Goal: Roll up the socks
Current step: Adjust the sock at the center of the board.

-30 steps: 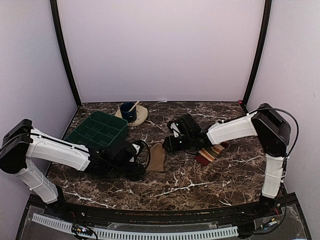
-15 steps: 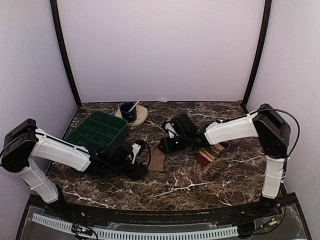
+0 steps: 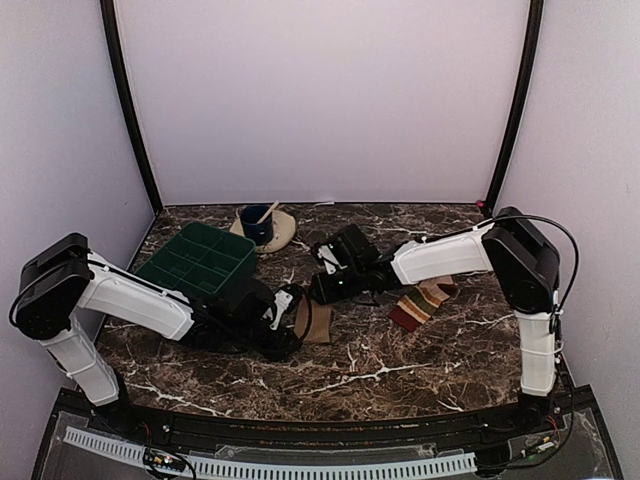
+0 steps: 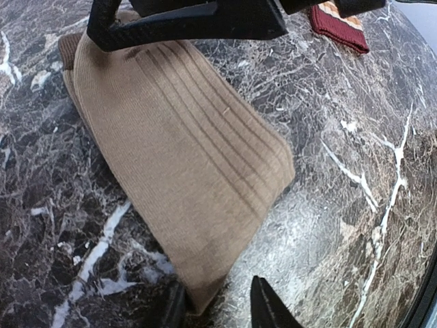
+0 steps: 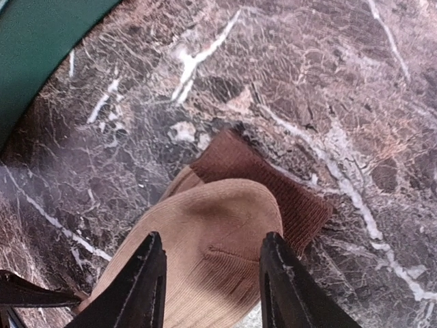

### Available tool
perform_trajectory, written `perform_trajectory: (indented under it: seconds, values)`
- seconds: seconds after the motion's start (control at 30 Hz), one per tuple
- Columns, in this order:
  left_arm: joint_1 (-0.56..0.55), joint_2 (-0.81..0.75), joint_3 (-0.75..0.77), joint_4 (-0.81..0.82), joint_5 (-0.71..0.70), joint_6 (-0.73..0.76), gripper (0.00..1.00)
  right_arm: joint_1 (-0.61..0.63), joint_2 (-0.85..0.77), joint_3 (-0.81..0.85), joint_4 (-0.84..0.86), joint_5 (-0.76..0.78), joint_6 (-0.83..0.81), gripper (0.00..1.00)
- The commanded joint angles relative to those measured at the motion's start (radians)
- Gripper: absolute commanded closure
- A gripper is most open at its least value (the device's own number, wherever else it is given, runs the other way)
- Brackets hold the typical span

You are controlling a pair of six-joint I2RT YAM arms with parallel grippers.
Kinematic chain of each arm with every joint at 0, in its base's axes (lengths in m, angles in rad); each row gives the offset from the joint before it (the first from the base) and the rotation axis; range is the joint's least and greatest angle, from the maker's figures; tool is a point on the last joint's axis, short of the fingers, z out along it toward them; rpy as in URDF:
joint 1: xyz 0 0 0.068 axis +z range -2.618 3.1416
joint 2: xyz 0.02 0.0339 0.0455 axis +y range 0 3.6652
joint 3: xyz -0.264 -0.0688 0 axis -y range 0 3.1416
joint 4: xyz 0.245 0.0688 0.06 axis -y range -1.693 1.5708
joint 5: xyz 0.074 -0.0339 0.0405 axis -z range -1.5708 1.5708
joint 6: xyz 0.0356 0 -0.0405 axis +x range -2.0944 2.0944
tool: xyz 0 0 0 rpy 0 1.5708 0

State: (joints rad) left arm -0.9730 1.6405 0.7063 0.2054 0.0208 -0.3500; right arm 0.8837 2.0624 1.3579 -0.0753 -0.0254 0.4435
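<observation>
Since the earlier frame both arms have been drawn in onto the plain tan sock (image 3: 316,320). It is laid flat and ribbed at mid-bench (image 3: 400,365), with the striped sock (image 3: 420,303) apart on its right. The left gripper (image 4: 218,309) is held with jaws spread around its near corner, and the right gripper (image 5: 215,277) with jaws spread astride its toe. A stick (image 3: 268,211) is held in the blue cup (image 3: 256,226) beside the green tray (image 3: 160,270).

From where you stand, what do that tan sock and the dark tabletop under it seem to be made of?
The tan sock looks like soft matte knit fabric, perhaps cotton: fine ribs run along it. The tabletop looks like polished dark marble, brown with white veins and a sheen, though it could be printed laminate.
</observation>
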Motion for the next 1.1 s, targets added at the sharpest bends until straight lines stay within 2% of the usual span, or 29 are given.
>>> perform_trajectory:
  seconds: [0.0,0.1,0.4,0.63,0.83,0.97,1.07]
  values:
    - [0.005,0.016,0.031,-0.03,0.035,0.026,0.68,0.003,0.04,0.038,-0.011,-0.031,-0.008,0.58]
    - [0.005,0.032,0.05,-0.06,0.052,0.035,0.71,-0.005,0.056,0.041,-0.007,-0.047,-0.005,0.61]
    - [0.005,0.03,0.053,-0.088,0.044,0.034,0.7,-0.019,0.088,0.047,-0.009,-0.067,-0.002,0.63]
    - [0.005,0.027,0.053,-0.112,-0.002,0.021,0.63,-0.025,0.093,0.033,-0.009,-0.073,0.001,0.63]
    - [0.005,0.044,0.065,-0.118,-0.005,0.023,0.62,-0.027,0.095,0.029,-0.014,-0.08,0.007,0.64]
    - [0.005,0.062,0.074,-0.114,0.012,0.034,0.67,-0.027,0.091,0.021,-0.015,-0.081,0.012,0.64]
    - [0.005,0.072,0.079,-0.107,0.035,0.045,0.8,-0.027,0.088,0.018,-0.014,-0.083,0.015,0.63]
